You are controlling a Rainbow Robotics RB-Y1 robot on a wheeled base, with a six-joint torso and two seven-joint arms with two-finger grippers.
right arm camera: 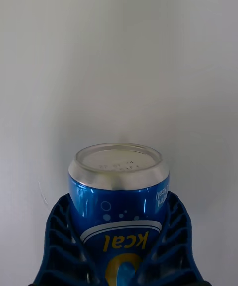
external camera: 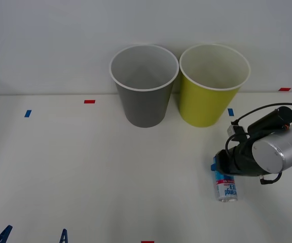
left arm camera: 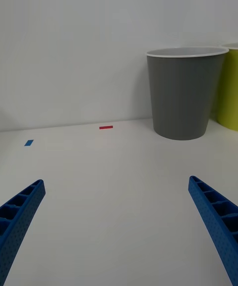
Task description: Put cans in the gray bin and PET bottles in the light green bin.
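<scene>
Ribbed right gripper (right arm camera: 119,246) clasping slim can (right arm camera: 119,201)

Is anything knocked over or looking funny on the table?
Only the can looks odd: it lies on its side on the table instead of standing, with the right gripper closed around it. The gray bin and the light green bin stand upright side by side. The left gripper is open.

Blue-white can (external camera: 226,186) lying right of bins
</scene>
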